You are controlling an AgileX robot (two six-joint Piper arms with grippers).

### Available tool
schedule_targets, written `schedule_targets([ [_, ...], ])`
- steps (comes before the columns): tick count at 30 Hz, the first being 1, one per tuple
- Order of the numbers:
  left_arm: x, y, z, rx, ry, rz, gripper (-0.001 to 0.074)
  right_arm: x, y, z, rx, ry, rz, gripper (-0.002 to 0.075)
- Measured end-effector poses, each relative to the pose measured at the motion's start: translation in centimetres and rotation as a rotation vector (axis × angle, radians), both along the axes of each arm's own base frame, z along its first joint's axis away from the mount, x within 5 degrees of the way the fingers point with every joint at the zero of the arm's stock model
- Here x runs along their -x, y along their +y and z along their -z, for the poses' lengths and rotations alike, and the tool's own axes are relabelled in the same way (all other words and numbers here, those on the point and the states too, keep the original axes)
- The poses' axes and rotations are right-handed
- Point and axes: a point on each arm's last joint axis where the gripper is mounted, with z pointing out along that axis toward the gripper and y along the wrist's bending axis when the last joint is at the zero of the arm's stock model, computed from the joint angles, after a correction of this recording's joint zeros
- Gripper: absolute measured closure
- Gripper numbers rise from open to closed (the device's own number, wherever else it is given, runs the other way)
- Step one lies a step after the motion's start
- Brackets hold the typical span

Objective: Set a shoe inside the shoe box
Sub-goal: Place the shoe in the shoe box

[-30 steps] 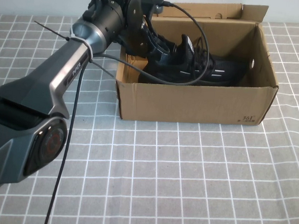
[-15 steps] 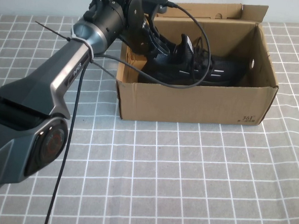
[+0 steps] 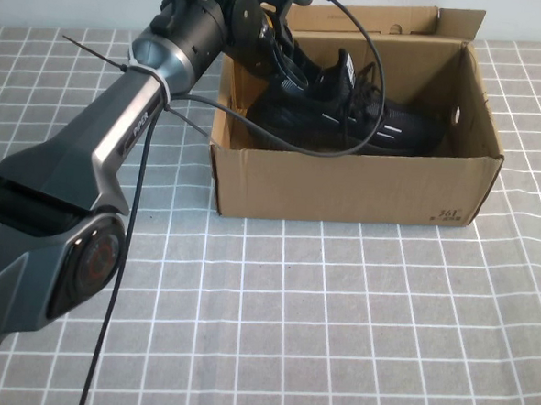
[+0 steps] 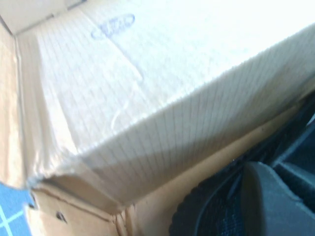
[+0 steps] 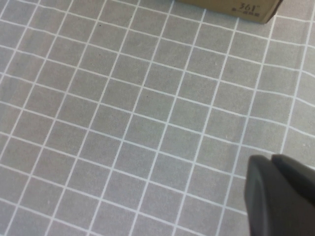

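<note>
High view: the box (image 3: 350, 184) stands on the far part of the desk (image 3: 336, 326), a grey cloth ruled with white squares, its lid flap folded back behind it. The shoe (image 3: 349, 116) lies inside the box, heel toward the left wall and raised, toe low toward the right wall, white side stripes showing. The left arm reaches from the near left across the box's left wall — its left pincer (image 3: 293, 66) is at the heel end of the shoe, inside the box. Its fingers are shut, but whether they pinch the heel I cannot tell; the wrist housing and a looping black cable (image 3: 283, 141) hide them.

Left wrist view: pale inner cardboard of the box (image 4: 147, 98) fills most of the frame, with the shoe's dark knit and sole (image 4: 221, 211) in one corner.

Right wrist view: the right pincer (image 5: 278, 196) hangs above bare cloth — a dark finger tip shows, its state unclear — with a printed corner of the box (image 5: 241, 7) at the frame's edge.
</note>
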Motion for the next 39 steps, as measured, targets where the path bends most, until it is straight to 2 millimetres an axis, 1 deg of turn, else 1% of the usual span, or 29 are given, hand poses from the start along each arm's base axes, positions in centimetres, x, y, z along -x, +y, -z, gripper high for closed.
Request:
schedule_targets([
  [6, -0.1, -0.1, -0.1, 0.003, -0.012, 0.006, 0.0732, 0.0, 0.0, 0.0, 0.000, 0.000, 0.000, 0.0742],
  [8, 0.0, 0.0, 0.0, -0.004, -0.005, 0.009, 0.0717, 0.0, 0.0, 0.0, 0.000, 0.000, 0.000, 0.0742],
  [10, 0.0, 0.0, 0.0, -0.011, 0.002, 0.012, 0.0663, 0.0, 0.0, 0.0, 0.000, 0.000, 0.000, 0.0742],
  [11, 0.1, 0.0, 0.1, -0.013, 0.003, 0.013, 0.0621, 0.0, 0.0, 0.0, 0.000, 0.000, 0.000, 0.0742],
  [16, 0.1, 0.0, 0.0, 0.003, 0.015, -0.004, 0.0361, 0.0, 0.0, 0.0, 0.000, 0.000, 0.000, 0.0742],
  [18, 0.1, 0.0, 0.0, 0.023, 0.032, -0.027, 0.0300, 0.0, 0.0, 0.0, 0.001, 0.002, 0.000, 0.0742],
  [21, 0.6, 0.3, -0.7, 0.023, 0.062, -0.050, 0.0262, 0.0, 0.0, 0.0, 0.005, 0.006, 0.001, 0.0742],
  [24, 1.6, 1.0, -2.7, -0.009, 0.083, -0.062, 0.0253, 0.1, -0.1, 0.1, 0.007, 0.009, 0.002, 0.0742],
  [26, 2.5, 1.7, -4.8, -0.032, 0.089, -0.069, 0.0262, 0.0, -0.1, 0.1, 0.011, 0.006, 0.003, 0.0742],
  [28, 3.6, 2.4, -6.8, -0.053, 0.098, -0.080, 0.0308, 0.0, -0.2, 0.0, 0.025, -0.004, 0.008, 0.0742],
  [30, 4.5, 3.0, -8.4, -0.077, 0.103, -0.090, 0.0392, -0.1, -0.3, 0.1, 0.034, -0.006, 0.011, 0.0742],
  [33, 5.7, 3.9, -10.6, -0.096, 0.089, -0.106, 0.0589, 0.1, -0.4, -0.4, 0.028, 0.002, 0.012, 0.0743],
  [34, 6.1, 4.1, -11.4, -0.094, 0.077, -0.108, 0.0640, 0.2, -0.4, -0.5, 0.022, 0.009, 0.013, 0.0742],
  [35, 6.5, 4.4, -12.2, -0.091, 0.066, -0.111, 0.0674, 0.3, -0.4, -0.6, 0.020, 0.015, 0.012, 0.0742],
  [37, 7.5, 4.8, -14.0, -0.074, 0.040, -0.111, 0.0708, 0.6, -0.4, -0.8, 0.010, 0.031, 0.009, 0.0742],
  [39, 9.0, 5.5, -16.2, -0.047, 0.015, -0.106, 0.0723, 0.8, -0.5, -0.8, 0.004, 0.048, 0.006, 0.0742],
])
